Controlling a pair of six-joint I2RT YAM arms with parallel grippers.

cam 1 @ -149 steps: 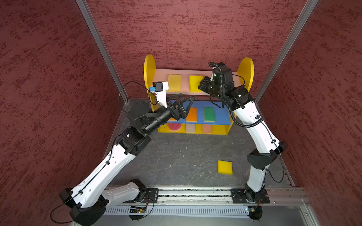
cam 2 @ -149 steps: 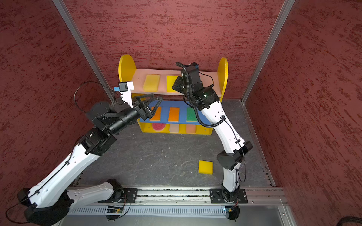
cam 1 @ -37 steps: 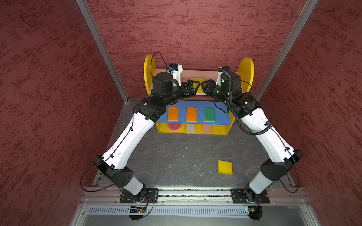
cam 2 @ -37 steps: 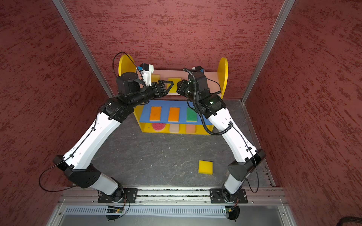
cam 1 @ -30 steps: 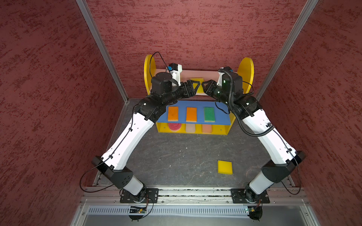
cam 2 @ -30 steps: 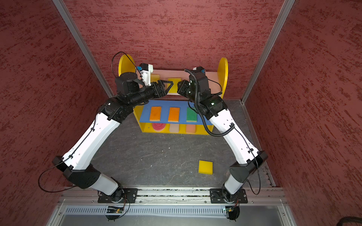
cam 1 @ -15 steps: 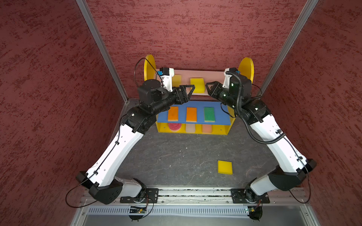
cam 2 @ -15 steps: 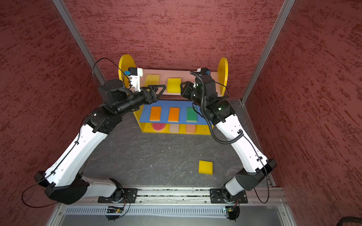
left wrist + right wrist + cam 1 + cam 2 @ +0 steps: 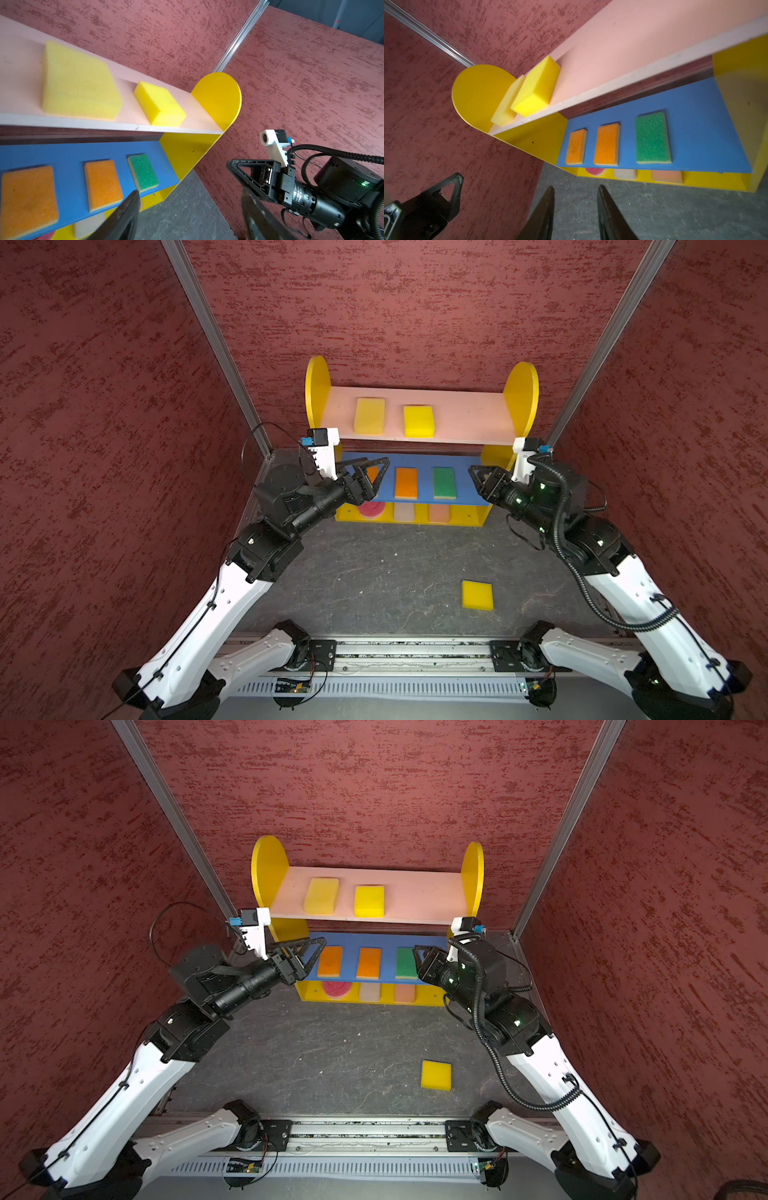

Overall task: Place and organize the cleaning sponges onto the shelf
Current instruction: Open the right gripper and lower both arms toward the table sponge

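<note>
The shelf point(image 9: 465, 418) stands against the back wall. Two yellow cleaning sponges point(image 9: 369, 415) point(image 9: 419, 421) lie on its pink board. The blue board holds an orange sponge point(image 9: 406, 483), a green-topped one point(image 9: 444, 482) and a second orange one point(image 9: 330, 961). The base carries a red-pink round sponge point(image 9: 371, 509), an off-white one point(image 9: 404, 512) and a peach one point(image 9: 439, 512). A third yellow sponge point(image 9: 478, 595) lies alone on the floor. My left gripper point(image 9: 189, 193) hovers open and empty at the shelf's left end. My right gripper point(image 9: 576, 188), narrowly open and empty, hangs at the right end.
Red textured walls close in on both sides and behind the shelf, with metal corner posts point(image 9: 216, 344). The dark grey floor point(image 9: 374, 564) stretches from the shelf to the rail point(image 9: 407, 651) at the front.
Both grippers have drawn back from the pink board, dropping and moving outward to the shelf's ends. The two yellow sponges on top now show in full.
</note>
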